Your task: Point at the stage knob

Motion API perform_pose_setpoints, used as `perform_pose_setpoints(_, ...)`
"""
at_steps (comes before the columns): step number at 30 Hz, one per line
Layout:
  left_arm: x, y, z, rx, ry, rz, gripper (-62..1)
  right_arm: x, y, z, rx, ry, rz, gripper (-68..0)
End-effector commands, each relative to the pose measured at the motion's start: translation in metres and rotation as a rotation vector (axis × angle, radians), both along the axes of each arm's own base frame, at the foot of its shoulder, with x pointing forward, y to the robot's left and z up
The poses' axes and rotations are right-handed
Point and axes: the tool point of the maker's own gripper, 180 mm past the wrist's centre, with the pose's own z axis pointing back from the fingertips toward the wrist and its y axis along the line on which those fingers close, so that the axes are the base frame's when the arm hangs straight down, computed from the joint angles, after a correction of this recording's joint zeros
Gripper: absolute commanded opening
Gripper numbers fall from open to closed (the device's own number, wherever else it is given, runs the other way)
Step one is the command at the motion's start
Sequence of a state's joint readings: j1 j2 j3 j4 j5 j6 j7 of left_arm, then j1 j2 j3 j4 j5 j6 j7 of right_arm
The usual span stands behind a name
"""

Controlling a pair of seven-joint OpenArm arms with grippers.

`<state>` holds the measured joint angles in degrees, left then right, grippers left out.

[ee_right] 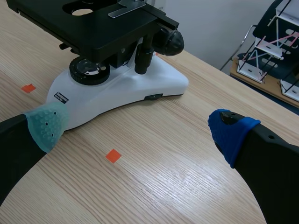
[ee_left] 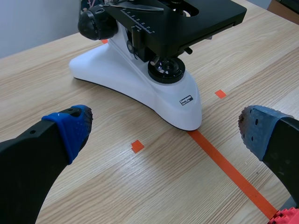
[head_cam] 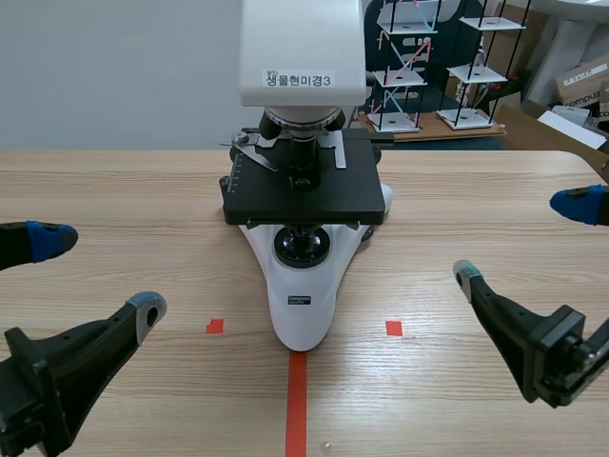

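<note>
A white microscope [head_cam: 303, 295] with a black stage [head_cam: 304, 186] stands at the table's middle. Its stage knob [ee_right: 142, 58] is a slim black post hanging under the stage on the right side, beside the round black focus knob [ee_right: 169, 42]; in the scene view it shows as a small dark stub [head_cam: 366, 233]. My left gripper [head_cam: 100, 272] is open, low at the left, well short of the microscope [ee_left: 140, 88]. My right gripper [head_cam: 521, 240] is open at the right, its fingers apart with bare table between them [ee_right: 138, 129]. Neither touches the microscope.
Another black focus knob [ee_left: 96, 23] sits on the microscope's left side. White and black shelf models [head_cam: 419, 67] and a cardboard box [head_cam: 580, 86] stand behind the table at the back right. Bare wooden table [head_cam: 476, 209] lies on both sides of the microscope.
</note>
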<state>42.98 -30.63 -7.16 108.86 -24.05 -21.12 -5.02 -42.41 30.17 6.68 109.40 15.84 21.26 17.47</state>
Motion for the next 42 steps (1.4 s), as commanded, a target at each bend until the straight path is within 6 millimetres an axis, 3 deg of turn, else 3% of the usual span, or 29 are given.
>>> perform_pose_setpoints(1, 0.001, -0.005, 0.012, -0.030, -0.034, -0.006, 1.4, 0.004, 0.001, 0.010, 0.005, -0.033, 0.007, 0.4)
perform_pose_setpoints(40, 0.001, -0.005, 0.012, -0.029, -0.034, -0.006, 1.4, 0.005, -0.003, 0.007, 0.028, -0.038, -0.018, 0.4)
perform_pose_setpoints(42, 0.001, -0.005, 0.012, -0.029, -0.034, -0.006, 1.4, 0.008, -0.009, 0.003, 0.040, -0.041, -0.039, -4.1)
